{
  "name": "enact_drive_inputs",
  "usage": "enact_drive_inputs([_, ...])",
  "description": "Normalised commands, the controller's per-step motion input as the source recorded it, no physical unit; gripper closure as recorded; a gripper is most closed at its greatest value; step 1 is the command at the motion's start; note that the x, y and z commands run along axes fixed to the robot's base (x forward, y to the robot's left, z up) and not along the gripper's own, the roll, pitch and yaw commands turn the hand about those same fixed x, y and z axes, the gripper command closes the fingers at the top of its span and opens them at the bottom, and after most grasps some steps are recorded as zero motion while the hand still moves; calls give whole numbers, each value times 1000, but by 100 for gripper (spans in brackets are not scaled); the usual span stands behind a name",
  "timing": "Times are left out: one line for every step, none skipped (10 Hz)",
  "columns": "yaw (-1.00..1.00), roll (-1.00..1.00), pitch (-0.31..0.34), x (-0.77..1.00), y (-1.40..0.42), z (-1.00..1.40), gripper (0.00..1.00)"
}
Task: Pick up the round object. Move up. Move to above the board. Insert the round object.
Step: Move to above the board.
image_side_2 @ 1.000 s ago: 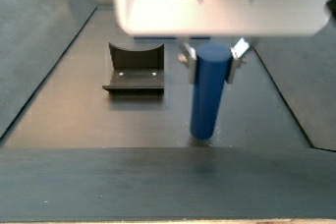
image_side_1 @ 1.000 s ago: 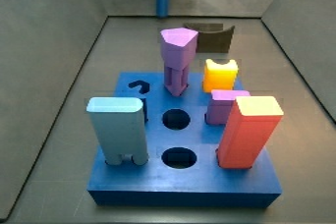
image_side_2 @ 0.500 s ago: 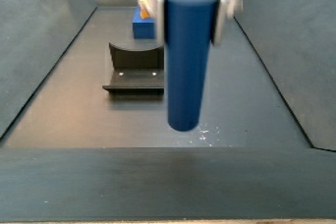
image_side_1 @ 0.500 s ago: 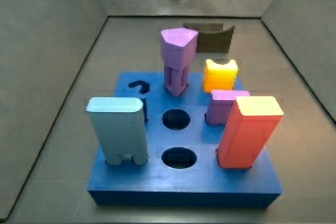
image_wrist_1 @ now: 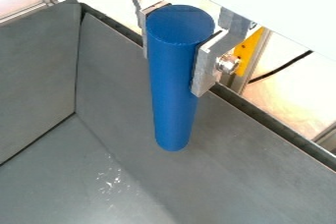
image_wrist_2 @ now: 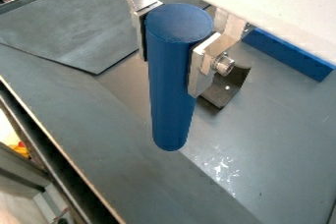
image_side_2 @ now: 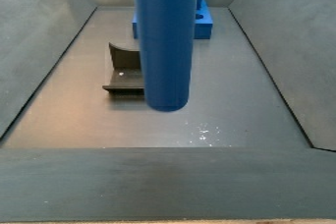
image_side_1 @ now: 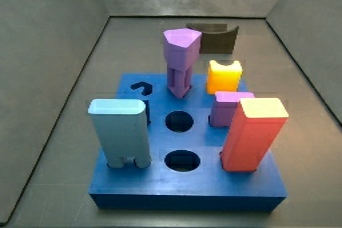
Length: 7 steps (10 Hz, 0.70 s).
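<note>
The round object (image_wrist_1: 174,81) is a tall dark-blue cylinder, and my gripper (image_wrist_1: 175,45) is shut on its upper part, a silver finger (image_wrist_1: 206,63) pressed to each side. In both wrist views it hangs upright, its lower end well above the grey floor; the gripper (image_wrist_2: 174,49) still clamps the cylinder (image_wrist_2: 172,76). In a side view the cylinder (image_side_2: 167,41) fills the middle, with its top and the gripper cut off above. The board (image_side_1: 147,187) is a thick bright-blue slab with two open round holes (image_side_1: 178,122); its edge (image_wrist_2: 289,51) and corner (image_side_2: 202,17) lie beyond the cylinder.
On the board stand a purple five-sided post (image_side_1: 182,60), a yellow piece (image_side_1: 225,75), a short purple piece (image_side_1: 229,106), a light-blue block (image_side_1: 118,130) and an orange block (image_side_1: 254,132). The dark fixture (image_side_2: 128,69) sits on the floor. Grey walls slope up round the bin.
The cylinder has risen off the floor with the gripper shut on it. It has left the top of the side view that shows the board, and looms larger in the other.
</note>
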Motion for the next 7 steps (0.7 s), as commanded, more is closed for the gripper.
enact_drive_inputs([-53, -199, 141, 369, 490, 27, 100])
enact_drive_inputs([-56, -218, 142, 335, 432, 33, 100])
enact_drive_inputs([-56, -222, 143, 284, 410, 28, 100])
enact_drive_inputs([-56, -222, 143, 265, 408, 22, 100])
enact_drive_inputs([-56, -223, 143, 241, 405, 19, 100])
enact_drive_inputs([-55, -225, 145, 228, 403, 18, 100])
enact_drive_inputs([-55, -227, 145, 215, 401, 20, 100])
